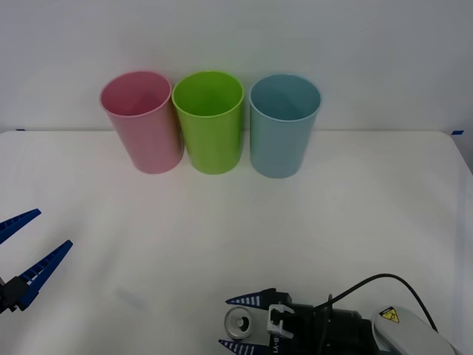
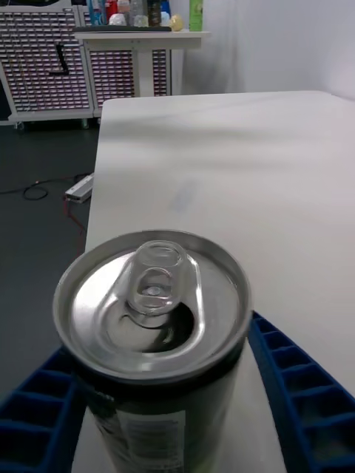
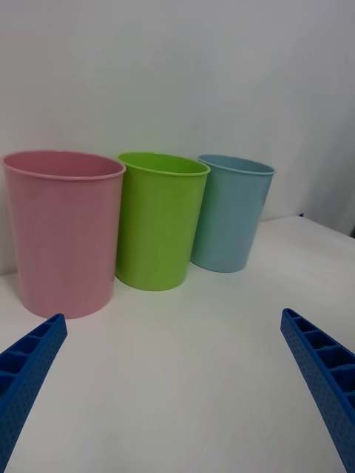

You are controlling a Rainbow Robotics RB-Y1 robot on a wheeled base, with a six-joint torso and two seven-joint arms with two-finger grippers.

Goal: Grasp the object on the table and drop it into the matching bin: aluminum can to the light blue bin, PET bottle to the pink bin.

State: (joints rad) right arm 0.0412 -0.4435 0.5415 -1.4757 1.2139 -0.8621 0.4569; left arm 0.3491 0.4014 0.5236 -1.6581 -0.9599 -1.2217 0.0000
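Down at the near edge of the worktop [image 1: 222, 237], toward its right half: the aluminum can [image 1: 238, 323], upright, shiny pull-tab top facing up. Sits between the two blue ribbed fingers [image 2: 310, 399] of the right gripper [image 1: 238, 324], one finger on each side of the can's dark body. Fingers parted about as wide as the can; whether the pads press against its wall or merely flank it, cannot tell. In the right wrist view, the can [image 2: 151, 325] close up, lid with open mouth under the tab, label on the side partly seen, fingers low on both flanks.

Over by the near left edge of the worktop: the left gripper [image 1: 22, 255], fingers spread wide, holding nothing, well apart from the can. In the left wrist view, both fingertips [image 3: 29, 362] at the lower corners with bare white surface between.

Along the far edge, a row of three tall cups, upright, rims up: the pink bin [image 1: 142, 122] leftmost, a lime green cup [image 1: 210, 122] in the middle, the light blue bin [image 1: 282, 126] rightmost. Pink and green touching or nearly so; green and light blue just beside each other with a narrow gap. All three well apart from the can.
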